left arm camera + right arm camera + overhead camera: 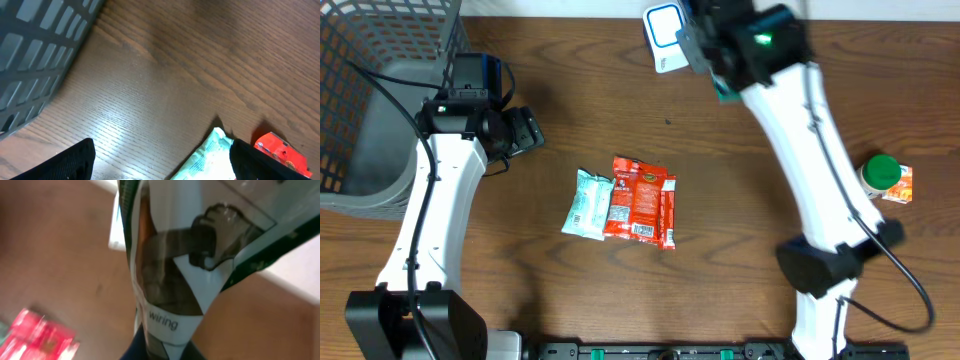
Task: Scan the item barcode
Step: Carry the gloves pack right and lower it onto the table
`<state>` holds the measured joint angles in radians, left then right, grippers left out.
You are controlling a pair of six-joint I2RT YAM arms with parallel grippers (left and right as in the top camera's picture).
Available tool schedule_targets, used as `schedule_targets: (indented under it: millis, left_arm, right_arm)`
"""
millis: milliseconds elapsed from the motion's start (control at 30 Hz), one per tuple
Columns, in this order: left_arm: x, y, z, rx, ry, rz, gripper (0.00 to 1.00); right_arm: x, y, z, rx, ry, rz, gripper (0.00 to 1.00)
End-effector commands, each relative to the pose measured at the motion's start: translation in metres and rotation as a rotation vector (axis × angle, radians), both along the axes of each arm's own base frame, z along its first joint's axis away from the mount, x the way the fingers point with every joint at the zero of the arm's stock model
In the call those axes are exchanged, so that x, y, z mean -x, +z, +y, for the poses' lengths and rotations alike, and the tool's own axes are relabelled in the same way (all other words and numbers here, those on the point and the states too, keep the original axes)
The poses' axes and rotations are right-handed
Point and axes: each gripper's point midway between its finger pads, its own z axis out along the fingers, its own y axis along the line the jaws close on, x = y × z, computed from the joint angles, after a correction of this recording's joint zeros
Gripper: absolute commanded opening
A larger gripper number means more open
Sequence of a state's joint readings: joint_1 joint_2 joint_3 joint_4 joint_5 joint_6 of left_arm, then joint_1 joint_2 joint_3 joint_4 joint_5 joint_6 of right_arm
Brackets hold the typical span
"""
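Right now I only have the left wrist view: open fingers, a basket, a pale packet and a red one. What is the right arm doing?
Observer: The right gripper is shut on a white packet with green edges, held above the table.
Operator: Where exactly?
Observer: At the far edge, beside a white device with a blue-framed square on top.
Operator: Anything else out there?
Observer: A green-capped bottle sits near the right edge.
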<state>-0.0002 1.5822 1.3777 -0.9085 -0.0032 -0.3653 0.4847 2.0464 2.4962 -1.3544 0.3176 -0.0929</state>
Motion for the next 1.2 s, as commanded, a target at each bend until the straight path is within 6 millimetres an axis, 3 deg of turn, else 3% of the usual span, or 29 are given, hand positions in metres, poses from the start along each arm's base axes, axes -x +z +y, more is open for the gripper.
schedule_targets:
  millis: [0,133,367,667,1067,1133,1167]
  left_arm:
    - [-0.001,0.004,0.002,-0.011,0.0,-0.011,0.86]
    - [-0.001,0.004,0.002,-0.011,0.0,-0.011,0.86]
    - [-0.001,0.004,0.002,-0.011,0.0,-0.011,0.86]
    - [-0.001,0.004,0.002,-0.011,0.0,-0.011,0.86]
    - [-0.001,0.004,0.002,-0.011,0.0,-0.011,0.86]
    - [-0.001,0.004,0.002,-0.011,0.0,-0.011,0.86]
    - [-0.001,0.004,0.002,-0.011,0.0,-0.011,0.86]
  right_arm:
    - [0.026,-0.018,0.001,-0.154,-0.012,0.172,0.01]
    - [0.046,-0.041,-0.027,-0.129,-0.061,0.327,0.01]
    - [0.056,-0.082,-0.089,-0.132,-0.215,0.517,0.01]
    - [0.063,-0.161,-0.166,-0.147,-0.415,0.695,0.01]
    - [0.058,-0.239,-0.223,-0.069,-0.484,0.676,0.02]
    - [0.059,-0.246,-0.228,-0.048,-0.495,0.67,0.07]
    - [0.059,-0.249,-0.23,-0.044,-0.499,0.667,0.15]
